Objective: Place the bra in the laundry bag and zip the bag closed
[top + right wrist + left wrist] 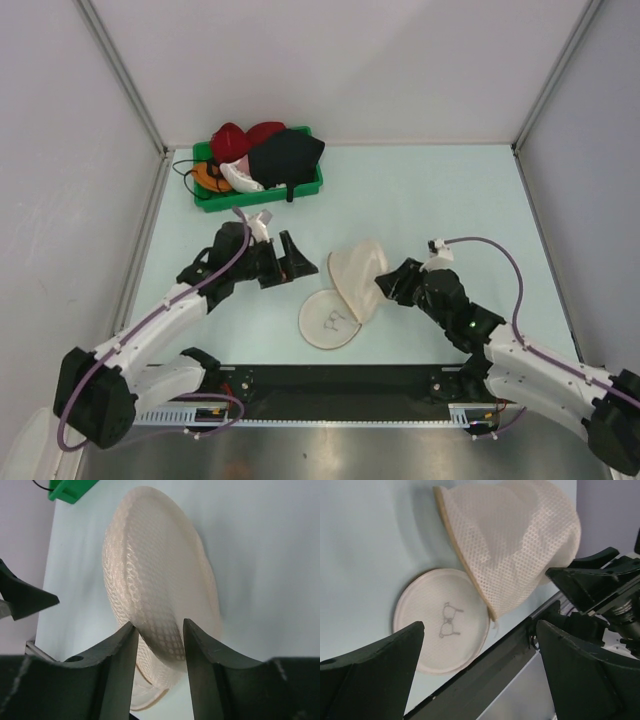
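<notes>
Bras of several colours lie heaped in a green plastic bin at the far left of the pale blue table in the top view. The black fabric bra with padded cups lies on top of the heap at the right end of the bin, beside a red bra. The round cream-white mesh laundry bag sits near the middle of the table, well apart from the bin. Its dome is tipped up on edge and its disc-like lid lies flat just in front. The left gripper hovers left of the bag with its jaws spread wide and nothing in them. The right gripper meets the dome from the right.

From the left wrist, the left gripper is wide apart and empty. Beyond it the lid shows a grey outline drawing of a bra, and the mesh dome leans above it, its open rim facing the lid. The right gripper's dark body touches the dome's right side.

From the right wrist, the right gripper is narrow, with a fold of the dome's mesh pinched between its fingers. A corner of the bin shows at the top left.
</notes>
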{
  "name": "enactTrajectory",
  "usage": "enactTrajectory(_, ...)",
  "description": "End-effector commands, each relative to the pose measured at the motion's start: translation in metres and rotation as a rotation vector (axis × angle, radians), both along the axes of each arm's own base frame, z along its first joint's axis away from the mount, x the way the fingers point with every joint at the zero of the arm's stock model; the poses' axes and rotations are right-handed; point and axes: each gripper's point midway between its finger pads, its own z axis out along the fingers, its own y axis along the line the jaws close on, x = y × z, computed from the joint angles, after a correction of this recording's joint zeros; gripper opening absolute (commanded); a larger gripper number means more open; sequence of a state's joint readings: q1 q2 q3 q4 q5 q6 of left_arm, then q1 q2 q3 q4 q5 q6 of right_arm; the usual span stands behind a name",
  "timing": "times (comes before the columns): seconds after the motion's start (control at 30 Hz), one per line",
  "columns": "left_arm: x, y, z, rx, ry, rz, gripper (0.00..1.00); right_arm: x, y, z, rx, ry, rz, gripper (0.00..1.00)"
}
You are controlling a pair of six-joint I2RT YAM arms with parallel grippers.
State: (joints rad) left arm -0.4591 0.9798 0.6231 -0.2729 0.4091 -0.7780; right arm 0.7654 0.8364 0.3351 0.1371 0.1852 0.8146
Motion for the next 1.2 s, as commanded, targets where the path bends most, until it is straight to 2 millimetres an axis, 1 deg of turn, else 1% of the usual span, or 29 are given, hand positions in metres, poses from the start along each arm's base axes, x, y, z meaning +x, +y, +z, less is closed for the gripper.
enactTrajectory(0.0,0.019,-0.036,0.024,-0.04,-0.054,-0.096,0.99,-0.018,-0.042,-0.033,-0.112,0.122,-0.11,0.47)
enactTrajectory(0.03,0.018,-0.044,0.024,-0.052,-0.036,-0.121,1.0,-0.02,-0.045,-0.033,-0.121,0.121,-0.113,0.47)
enactTrajectory(0.07,0.019,-0.049,0.01,-0.035,0.005,-0.127,1.0,-0.022,-0.051,-0.031,-0.133,0.111,-0.113,0.48)
enactTrajectory(0.1,0.02,-0.053,0.008,-0.037,0.019,-0.118,0.99,-0.023,-0.054,-0.03,-0.14,0.109,-0.116,0.51)
enactTrajectory(0.13,0.02,-0.062,0.009,-0.057,-0.002,-0.131,0.99,-0.023,-0.056,-0.029,-0.146,0.103,-0.114,0.52)
enactTrajectory(0.17,0.02,-0.068,0.001,-0.067,0.026,-0.126,0.99,-0.024,-0.061,-0.029,-0.16,0.105,-0.121,0.52)
enactTrajectory(0.27,0.024,-0.082,-0.011,-0.099,0.06,-0.138,0.99,-0.026,-0.064,-0.027,-0.172,0.108,-0.105,0.53)
enactTrajectory(0.3,0.026,-0.087,-0.026,-0.094,0.103,-0.142,1.0,-0.025,-0.064,-0.027,-0.172,0.109,-0.102,0.52)
enactTrajectory(0.37,0.03,-0.104,-0.013,-0.189,0.071,-0.181,0.99,-0.025,-0.064,-0.027,-0.176,0.113,-0.097,0.53)
enactTrajectory(0.4,0.03,-0.113,-0.018,-0.201,0.076,-0.198,1.0,-0.026,-0.063,-0.026,-0.177,0.116,-0.088,0.53)
enactTrajectory(0.43,0.036,-0.121,-0.01,-0.237,0.034,-0.21,0.99,-0.027,-0.063,-0.028,-0.183,0.123,-0.083,0.53)
enactTrajectory(0.5,0.035,-0.138,-0.001,-0.274,0.021,-0.244,0.99,-0.028,-0.063,-0.026,-0.184,0.126,-0.083,0.53)
enactTrajectory(0.53,0.038,-0.147,-0.007,-0.285,0.024,-0.263,0.99,-0.029,-0.065,-0.027,-0.195,0.133,-0.083,0.53)
enactTrajectory(0.57,0.037,-0.154,-0.006,-0.303,0.035,-0.277,0.98,-0.03,-0.066,-0.026,-0.196,0.133,-0.082,0.53)
enactTrajectory(0.6,0.037,-0.164,0.001,-0.324,0.025,-0.305,0.95,-0.03,-0.066,-0.025,-0.197,0.13,-0.083,0.53)
enactTrajectory(0.63,0.038,-0.17,-0.005,-0.32,0.036,-0.311,0.91,-0.033,-0.07,-0.026,-0.209,0.142,-0.086,0.53)
enactTrajectory(0.67,0.039,-0.175,-0.006,-0.314,0.028,-0.32,0.75,-0.034,-0.072,-0.027,-0.215,0.149,-0.091,0.53)
enactTrajectory(0.7,0.043,-0.183,0.001,-0.309,-0.004,-0.329,0.62,-0.033,-0.074,-0.021,-0.214,0.147,-0.106,0.53)
enactTrajectory(0.73,0.042,-0.183,-0.005,-0.259,0.01,-0.321,0.38,-0.038,-0.081,-0.025,-0.232,0.181,-0.127,0.54)
enactTrajectory(0.77,0.044,-0.182,-0.006,-0.206,-0.042,-0.333,0.27,-0.038,-0.087,-0.025,-0.246,0.191,-0.157,0.53)
enactTrajectory(0.8,0.048,-0.181,-0.009,-0.124,-0.057,-0.295,0.2,-0.037,-0.09,-0.02,-0.247,0.197,-0.176,0.54)
enactTrajectory(0.83,0.049,-0.18,-0.008,-0.076,-0.085,-0.293,0.1,-0.043,-0.097,-0.026,-0.283,0.24,-0.192,0.57)
enactTrajectory(0.87,0.05,-0.177,0.0,-0.019,-0.159,-0.309,0.0,-0.043,-0.097,-0.025,-0.263,0.259,-0.209,0.67)
enactTrajectory(0.9,0.049,-0.174,0.001,0.073,-0.179,-0.285,0.0,-0.043,-0.093,-0.023,-0.246,0.269,-0.207,0.69)
enactTrajectory(0.97,0.05,-0.166,0.011,0.209,-0.284,-0.298,0.0,-0.047,-0.1,-0.028,-0.247,0.355,-0.279,0.74)
enactTrajectory(1.0,0.038,-0.164,0.016,0.285,-0.292,-0.323,0.0,-0.048,-0.102,-0.029,-0.251,0.379,-0.3,0.75)
enactTrajectory(1.03,0.048,-0.151,0.018,0.394,-0.361,-0.284,0.0,-0.049,-0.103,-0.022,-0.254,0.397,-0.315,0.77)
enactTrajectory(1.1,0.036,-0.142,0.026,0.492,-0.387,-0.32,0.0,-0.048,-0.102,-0.018,-0.258,0.422,-0.327,0.79)
enactTrajectory(1.17,0.039,-0.126,0.031,0.617,-0.437,-0.301,0.0,-0.043,-0.1,-0.005,-0.248,0.404,-0.326,0.78)
